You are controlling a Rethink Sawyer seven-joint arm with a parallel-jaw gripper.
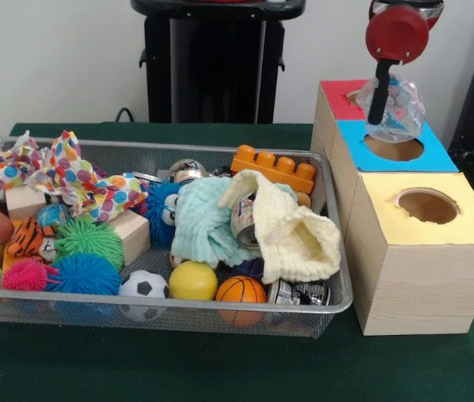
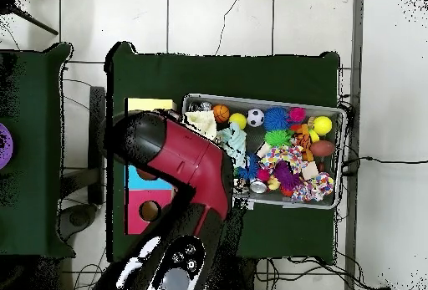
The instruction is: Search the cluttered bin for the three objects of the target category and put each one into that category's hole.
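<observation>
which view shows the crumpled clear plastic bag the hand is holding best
The front view. There the crumpled clear plastic bag with red and blue print hangs at the hand above the round hole in the blue-topped wooden box. In the overhead view the red and black arm covers that spot, so the bag is hidden.

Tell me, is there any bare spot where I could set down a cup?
Yes: the green table in front of the mesh bin, and the yellow box top around its hole. The bin is crammed with balls, cloths and blocks, and a crinkly bag hangs over the blue box.
</observation>
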